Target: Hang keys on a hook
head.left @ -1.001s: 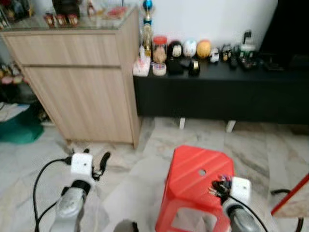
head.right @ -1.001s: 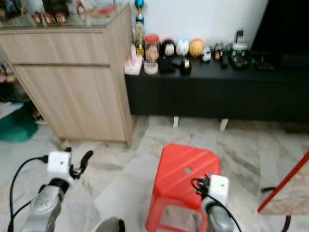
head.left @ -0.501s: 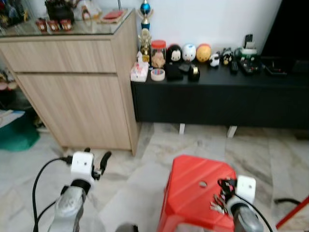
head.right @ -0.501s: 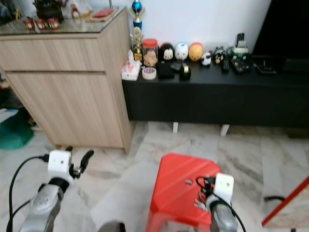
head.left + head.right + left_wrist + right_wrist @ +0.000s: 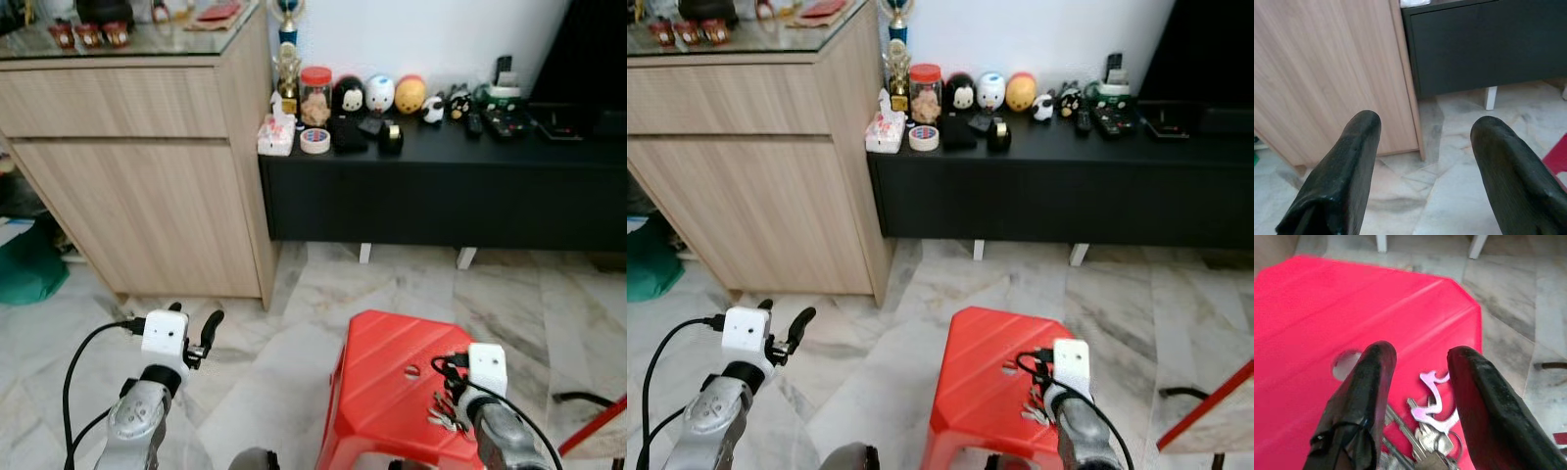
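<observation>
Left edge, mid frame: a green bag [image 5: 29,269] on the floor beside the wooden cabinet [image 5: 147,176], which takes up the upper left. Small items sit on its glass top.

Lower left: left gripper [image 5: 196,338] hangs over the marble floor [image 5: 294,333], fingers spread wide with nothing between them. Its wrist view looks past both fingers [image 5: 1347,166] at the cabinet's corner and the black unit beyond.

Upper centre to upper right: low black unit [image 5: 441,196] against the white wall. Along its top run a tissue pack [image 5: 275,135], a tape roll [image 5: 314,141], a red-lidded jar [image 5: 316,93], round figurines [image 5: 380,94] and remotes [image 5: 509,119].

Lower centre-right: red stool [image 5: 392,392] with a round hole [image 5: 411,371] in its seat.

Lower right: right gripper [image 5: 449,392] is over the stool seat. In the wrist view its fingers [image 5: 1366,396] stand partly apart. The keys [image 5: 1427,431], a silver bunch, lie on the seat in the gap between them. I cannot tell whether the fingers touch the keys.

Far lower right corner: a red-edged slab [image 5: 598,426] and a black cable [image 5: 578,397] on the floor.
</observation>
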Robot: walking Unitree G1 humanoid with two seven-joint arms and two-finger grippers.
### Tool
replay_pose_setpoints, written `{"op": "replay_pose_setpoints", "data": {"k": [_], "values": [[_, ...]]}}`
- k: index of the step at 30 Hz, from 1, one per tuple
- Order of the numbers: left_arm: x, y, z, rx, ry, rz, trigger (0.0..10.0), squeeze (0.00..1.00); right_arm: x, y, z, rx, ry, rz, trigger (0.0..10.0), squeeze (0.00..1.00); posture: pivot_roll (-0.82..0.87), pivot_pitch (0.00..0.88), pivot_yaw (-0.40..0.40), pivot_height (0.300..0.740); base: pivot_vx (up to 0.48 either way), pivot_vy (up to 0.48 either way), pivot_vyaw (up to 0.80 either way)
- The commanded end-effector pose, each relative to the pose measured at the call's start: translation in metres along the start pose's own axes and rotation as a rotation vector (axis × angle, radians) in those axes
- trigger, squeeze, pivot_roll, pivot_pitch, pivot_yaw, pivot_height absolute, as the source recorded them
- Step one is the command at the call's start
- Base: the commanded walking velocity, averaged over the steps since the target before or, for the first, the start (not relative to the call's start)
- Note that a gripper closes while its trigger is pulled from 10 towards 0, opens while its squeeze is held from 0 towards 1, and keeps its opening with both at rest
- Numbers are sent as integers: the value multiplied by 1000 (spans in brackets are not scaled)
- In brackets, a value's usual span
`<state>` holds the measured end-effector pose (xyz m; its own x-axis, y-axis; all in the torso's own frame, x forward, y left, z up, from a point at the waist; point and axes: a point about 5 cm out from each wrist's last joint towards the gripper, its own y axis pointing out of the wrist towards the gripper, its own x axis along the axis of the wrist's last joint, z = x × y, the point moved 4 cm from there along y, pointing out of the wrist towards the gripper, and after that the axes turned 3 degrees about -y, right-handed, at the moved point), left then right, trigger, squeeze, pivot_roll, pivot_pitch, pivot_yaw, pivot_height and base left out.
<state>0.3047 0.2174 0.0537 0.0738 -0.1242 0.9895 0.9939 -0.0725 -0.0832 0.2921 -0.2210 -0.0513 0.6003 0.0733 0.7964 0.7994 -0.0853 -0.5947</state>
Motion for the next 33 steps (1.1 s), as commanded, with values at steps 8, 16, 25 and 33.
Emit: {"op": "replay_pose_setpoints", "data": {"k": [8,16,25,33], "values": [[-2,-2,3,-10,3,21,10000,0,-3,3,5,141,-195,143,10000,12,79,0,9,638,0,0,0],[-2,-8,7,-13,13,33,10000,0,-4,4,28,207,-215,174,10000,0,98,0,22,638,0,0,0],[-3,-17,9,-27,35,49,10000,0,-4,5,33,191,-202,183,10000,0,117,0,42,638,0,0,0],[2,-24,8,-37,47,52,10000,0,4,7,25,122,-166,174,10000,0,126,0,54,638,0,0,0]]}}
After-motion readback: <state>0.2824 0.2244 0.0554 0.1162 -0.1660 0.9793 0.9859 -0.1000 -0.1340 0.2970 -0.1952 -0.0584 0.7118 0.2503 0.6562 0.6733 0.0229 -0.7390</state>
